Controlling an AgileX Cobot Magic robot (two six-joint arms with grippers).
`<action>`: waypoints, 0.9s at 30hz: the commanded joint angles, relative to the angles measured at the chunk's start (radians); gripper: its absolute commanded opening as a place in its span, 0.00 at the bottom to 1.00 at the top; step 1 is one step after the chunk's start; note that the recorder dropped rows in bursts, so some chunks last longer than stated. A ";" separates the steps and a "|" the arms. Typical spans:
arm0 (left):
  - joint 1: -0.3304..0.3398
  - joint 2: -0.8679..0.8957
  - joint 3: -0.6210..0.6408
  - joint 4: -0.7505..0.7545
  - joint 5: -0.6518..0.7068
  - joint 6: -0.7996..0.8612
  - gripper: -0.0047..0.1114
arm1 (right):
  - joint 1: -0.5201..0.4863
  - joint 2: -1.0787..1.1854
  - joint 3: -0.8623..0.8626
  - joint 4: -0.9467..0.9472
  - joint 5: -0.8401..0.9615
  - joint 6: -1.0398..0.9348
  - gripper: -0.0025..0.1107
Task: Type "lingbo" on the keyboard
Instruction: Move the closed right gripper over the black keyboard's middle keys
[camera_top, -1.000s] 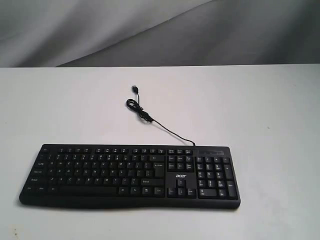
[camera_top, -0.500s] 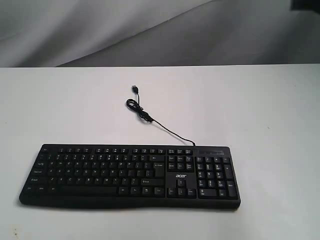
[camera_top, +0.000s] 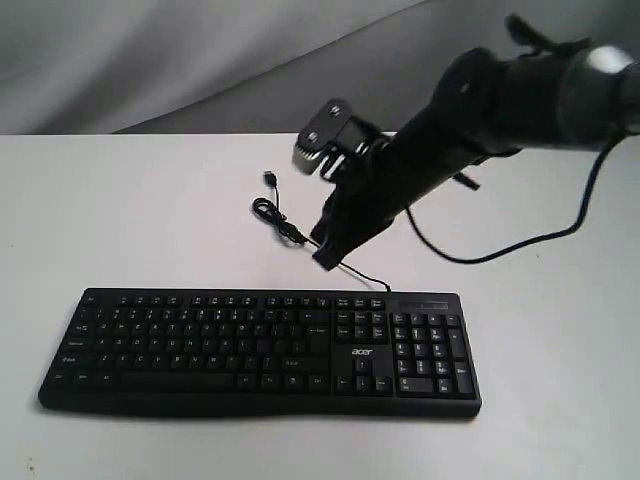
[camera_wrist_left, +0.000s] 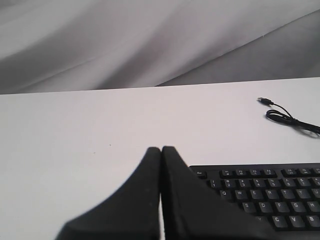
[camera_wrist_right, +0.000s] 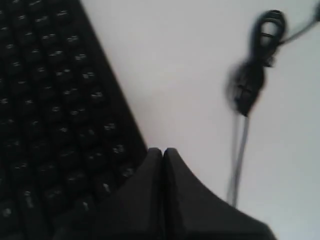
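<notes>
The black keyboard lies flat near the table's front edge, with its acer logo between the letter keys and the numeric pad. Its thin USB cable runs back to a small coil and a loose plug. My right gripper is shut and empty, hanging just behind the keyboard's back edge near the cable; its wrist view shows the key rows and the blurred coil. My left gripper is shut and empty too, held back well short of the keyboard's Esc corner. It does not show in the exterior view.
The white table reaches back to a grey draped cloth. My right arm comes in from the upper right with its own black cable looping below it. The keyboard's plug lies unplugged on the table.
My right arm has swung in from the upper right of the exterior view and now hangs over the cable behind the keyboard. The keyboard and cable have not moved.
</notes>
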 joint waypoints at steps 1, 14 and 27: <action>0.001 -0.004 0.005 -0.004 -0.007 -0.002 0.04 | 0.096 0.022 -0.009 0.050 0.007 -0.075 0.02; 0.001 -0.004 0.005 -0.004 -0.007 -0.002 0.04 | 0.235 0.080 -0.009 0.042 -0.068 -0.084 0.02; 0.001 -0.004 0.005 -0.004 -0.007 -0.002 0.04 | 0.243 0.127 -0.009 0.034 -0.089 -0.070 0.02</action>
